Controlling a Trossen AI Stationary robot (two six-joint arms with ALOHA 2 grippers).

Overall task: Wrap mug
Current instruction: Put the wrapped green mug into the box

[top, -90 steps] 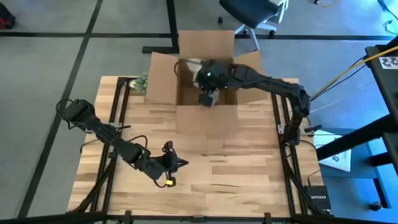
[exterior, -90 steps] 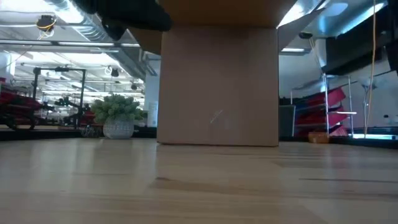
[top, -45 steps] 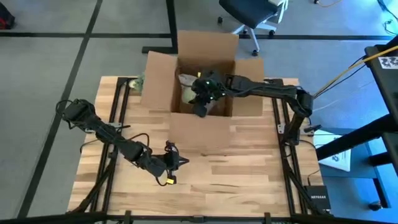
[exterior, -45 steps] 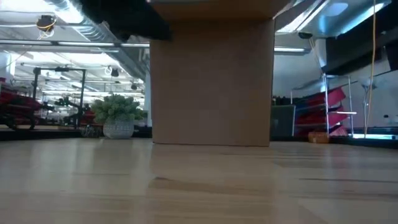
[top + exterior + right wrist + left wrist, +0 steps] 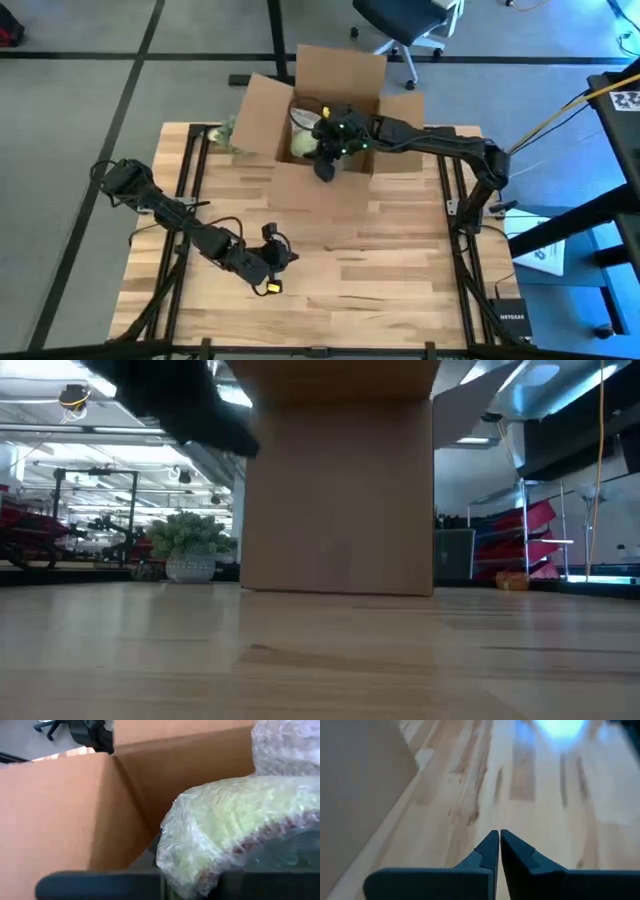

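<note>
- Currently: pale green mug in clear bubble wrap inside open brown cardboard box, far table edge.
- Right gripper in box, against wrap; finger spread undeterminable.
- Left gripper low over light wooden table, fingertips nearly touching, holding nothing.

Overhead straight down, low level across the table, both sharing the box (wrist views close-up).

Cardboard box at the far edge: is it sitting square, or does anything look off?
The box sits skewed to the table edges. The right gripper is inside beside the bubble-wrapped mug. Nothing spilled.
</note>
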